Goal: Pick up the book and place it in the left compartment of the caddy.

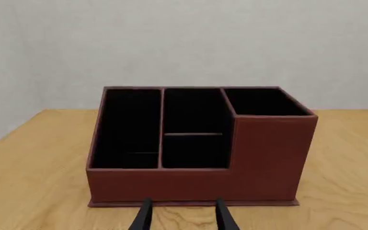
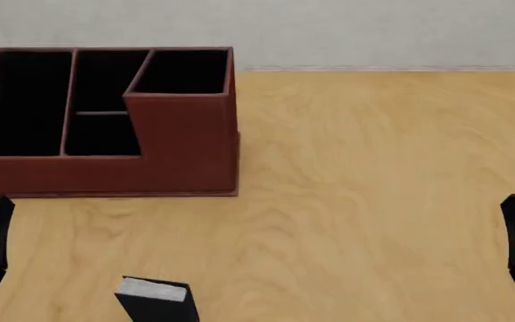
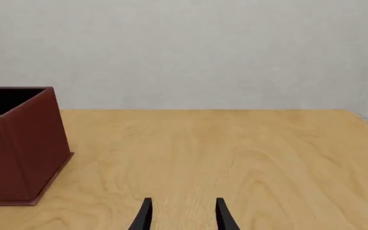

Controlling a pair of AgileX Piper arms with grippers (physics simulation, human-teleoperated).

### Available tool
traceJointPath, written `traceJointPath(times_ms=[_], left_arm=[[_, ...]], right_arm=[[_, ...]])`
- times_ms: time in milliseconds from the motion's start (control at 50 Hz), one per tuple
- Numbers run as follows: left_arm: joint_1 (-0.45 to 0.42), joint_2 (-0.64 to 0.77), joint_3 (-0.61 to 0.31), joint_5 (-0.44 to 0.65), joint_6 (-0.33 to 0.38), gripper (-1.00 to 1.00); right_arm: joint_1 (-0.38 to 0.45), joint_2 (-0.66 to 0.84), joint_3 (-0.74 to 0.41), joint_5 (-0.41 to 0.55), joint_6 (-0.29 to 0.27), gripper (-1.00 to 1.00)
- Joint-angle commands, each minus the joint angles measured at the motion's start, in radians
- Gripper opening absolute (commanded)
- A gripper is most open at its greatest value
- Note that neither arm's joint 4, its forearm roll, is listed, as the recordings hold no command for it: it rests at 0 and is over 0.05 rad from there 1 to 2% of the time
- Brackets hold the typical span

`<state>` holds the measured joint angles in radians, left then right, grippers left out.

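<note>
Nothing grasped yet; by the look of it the task sits at its opening step, the approach to the book. Table [image 2: 374, 168] fills the front view. Caddy [image 2: 186, 144] stands at upper left of the frame, its left compartment [image 2: 27, 100] a long black slot on the far left side, holding nothing visible. Left gripper [image 1: 182, 218] shows at the left edge of the front view, fingers parted, holding nothing, facing the caddy. Right gripper [image 3: 182, 215] at the right edge, also parted and bare. Book [image 2: 155, 298] stands upright at bottom left of the frame, near the left gripper, well apart from the caddy. Next move likely calls for the left arm to reach the book and close across its covers.
</note>
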<state>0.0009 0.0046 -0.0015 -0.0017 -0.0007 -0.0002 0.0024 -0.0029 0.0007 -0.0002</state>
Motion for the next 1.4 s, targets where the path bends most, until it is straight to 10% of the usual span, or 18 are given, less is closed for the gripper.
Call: traceJointPath(times_ms=[20,420,480,540,980,1400], left_arm=[[-0.001,0.002,-0.003,0.000,0.001,1.00],[-0.001,0.004,-0.003,0.001,0.000,1.00],[-0.038,0.212,-0.004,-0.109,-0.026,1.00],[-0.081,0.094,-0.094,0.054,-0.056,1.00],[-0.261,0.412,-0.495,0.587,-0.167,1.00],[-0.294,0.488,-0.768,0.915,0.417,1.00]], right_arm=[[0.000,0.006,-0.002,-0.002,0.000,1.00],[0.000,0.006,-0.004,-0.001,0.000,1.00],[0.000,0.006,-0.004,-0.001,0.000,1.00],[0.000,0.006,-0.004,-0.001,0.000,1.00],[0.000,0.006,-0.004,-0.001,0.000,1.00],[0.000,0.006,-0.004,-0.001,0.000,1.00]])
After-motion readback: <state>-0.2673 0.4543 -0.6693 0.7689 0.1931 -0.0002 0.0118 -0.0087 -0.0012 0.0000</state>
